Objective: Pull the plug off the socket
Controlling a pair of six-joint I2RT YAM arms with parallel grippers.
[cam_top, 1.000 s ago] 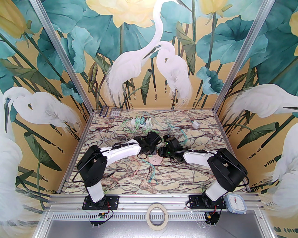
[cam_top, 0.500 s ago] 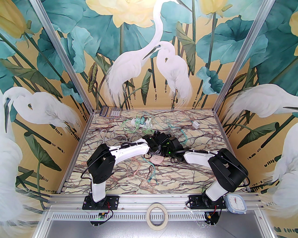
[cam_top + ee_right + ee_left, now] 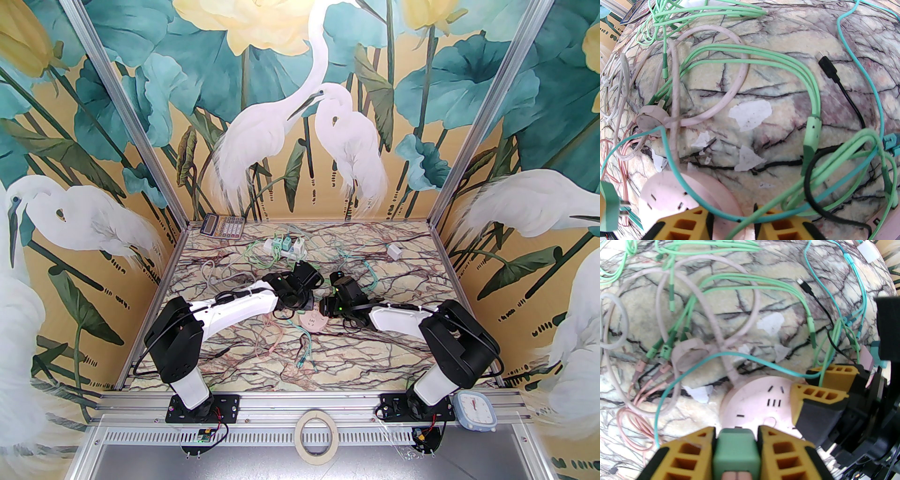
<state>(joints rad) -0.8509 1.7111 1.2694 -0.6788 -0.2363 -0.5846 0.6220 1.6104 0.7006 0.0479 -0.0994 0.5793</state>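
Clamping a green, block-shaped plastic plug (image 3: 737, 451) in the left gripper (image 3: 736, 433), closed tight on its two sides. Holding that plug just beside the round, pale pink plastic socket (image 3: 754, 404), at its left in the right wrist view, with two bare metal prongs out in the open, apart from the slotted pink face. Pinching the rim of the socket, flat on the veined marble-print tabletop (image 3: 787, 35), with the right gripper (image 3: 731, 211), closed on the pink edge.

Crossing over the top of the socket in the right wrist view: a thin teal cable (image 3: 680, 179). Leaving the far edge of the socket: a thick pale pink cord (image 3: 727, 364), looped beyond it. Beyond the socket, tangled together: mint green multi-headed cables (image 3: 764, 58); to the right of the socket, a black cable (image 3: 828, 68) ending in a small metal-tipped connector. Between the socket and those loops, on the table: torn white scraps (image 3: 750, 114).

Well beyond the socket, by the back wall in the top view: a white power strip (image 3: 286, 247) with small chargers plugged in and, further left, a grey desk calculator (image 3: 222, 226). From above, both grippers close together at the socket, near the table's middle.
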